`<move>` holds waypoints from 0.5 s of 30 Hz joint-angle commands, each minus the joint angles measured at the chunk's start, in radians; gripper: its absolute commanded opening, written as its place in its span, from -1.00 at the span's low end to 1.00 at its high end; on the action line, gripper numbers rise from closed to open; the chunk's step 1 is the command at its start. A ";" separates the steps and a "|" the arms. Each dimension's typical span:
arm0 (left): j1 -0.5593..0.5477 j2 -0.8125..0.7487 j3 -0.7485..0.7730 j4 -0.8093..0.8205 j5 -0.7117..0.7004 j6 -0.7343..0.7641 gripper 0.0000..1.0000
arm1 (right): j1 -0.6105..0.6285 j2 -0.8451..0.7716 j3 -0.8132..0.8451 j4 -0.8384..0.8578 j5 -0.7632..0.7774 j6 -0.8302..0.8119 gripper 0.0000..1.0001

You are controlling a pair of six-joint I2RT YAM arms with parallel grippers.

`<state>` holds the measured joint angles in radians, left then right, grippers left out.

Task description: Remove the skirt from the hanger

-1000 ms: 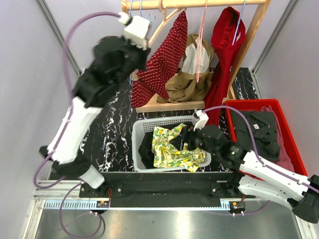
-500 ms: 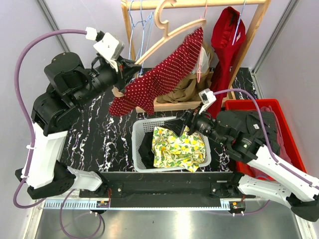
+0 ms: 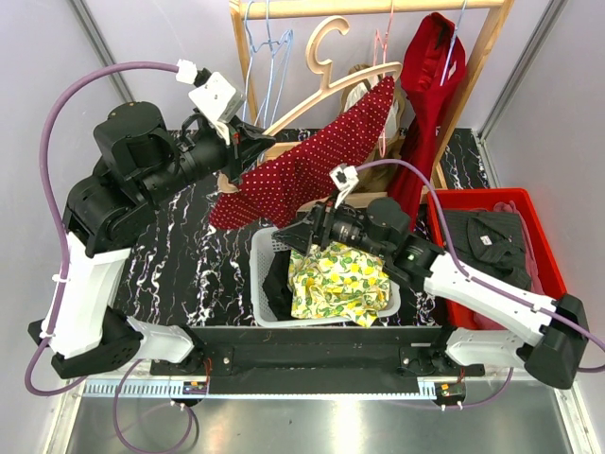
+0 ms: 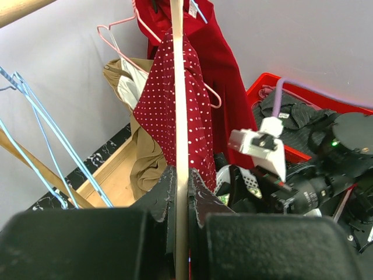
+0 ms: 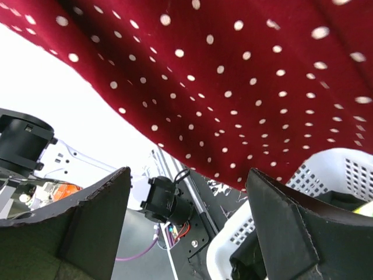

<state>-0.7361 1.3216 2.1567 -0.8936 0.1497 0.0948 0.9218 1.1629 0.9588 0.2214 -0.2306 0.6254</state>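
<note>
Nearest to me, my right gripper [image 3: 301, 238] was wide open over the far side of the white basket [image 3: 260, 274]. Its two fingers [image 5: 76, 227] were far apart and had nothing in them. Just above it hung the red spotted skirt [image 3: 302, 165]. It was draped over the wooden hanger [image 3: 326, 80] and sagged low toward the basket. A bit farther out, my left gripper [image 4: 182, 181] was pinched tight on the hanger's thin arm. It held the hanger tilted out in front of the clothes rail [image 3: 369, 8] at the back.

I thought the best way was to hold the hanger very steady with my left. Then I should lift my right up until the loose low edge of the cloth sat between the fingers. I should squeeze only the cloth, not the wood. After that I should pull down and along the hanger's slope, slowly, so the skirt slid off and did not snag.
</note>
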 commanded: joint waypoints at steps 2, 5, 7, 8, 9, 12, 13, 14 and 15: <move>0.000 -0.021 0.022 0.111 0.013 -0.017 -1.00 | 0.014 0.067 0.092 0.092 -0.046 -0.001 0.73; 0.000 -0.018 0.019 0.111 0.005 -0.017 -1.00 | 0.063 0.119 0.141 0.041 0.009 -0.074 0.70; 0.000 -0.018 0.015 0.113 -0.002 -0.017 -1.00 | 0.112 0.153 0.191 0.009 0.051 -0.145 0.67; 0.000 -0.018 0.014 0.114 -0.002 -0.017 -1.00 | 0.124 0.164 0.210 -0.031 0.091 -0.165 0.58; -0.002 -0.018 0.012 0.113 -0.004 -0.018 -1.00 | 0.138 0.175 0.242 -0.051 0.112 -0.185 0.53; 0.000 -0.021 0.012 0.114 -0.007 -0.021 -1.00 | 0.181 0.198 0.274 -0.105 0.218 -0.259 0.02; 0.000 -0.019 0.011 0.114 -0.010 -0.021 -1.00 | 0.199 0.196 0.278 -0.114 0.267 -0.310 -0.12; 0.000 -0.022 0.009 0.114 -0.013 -0.018 -1.00 | 0.241 0.192 0.278 -0.123 0.357 -0.340 -0.23; 0.001 -0.024 0.006 0.113 -0.015 -0.018 -1.00 | 0.264 0.189 0.279 -0.132 0.410 -0.372 -0.33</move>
<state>-0.7361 1.3216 2.1567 -0.8936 0.1459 0.0814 1.1076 1.3617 1.1870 0.1402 -0.0681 0.4183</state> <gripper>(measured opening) 0.057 0.417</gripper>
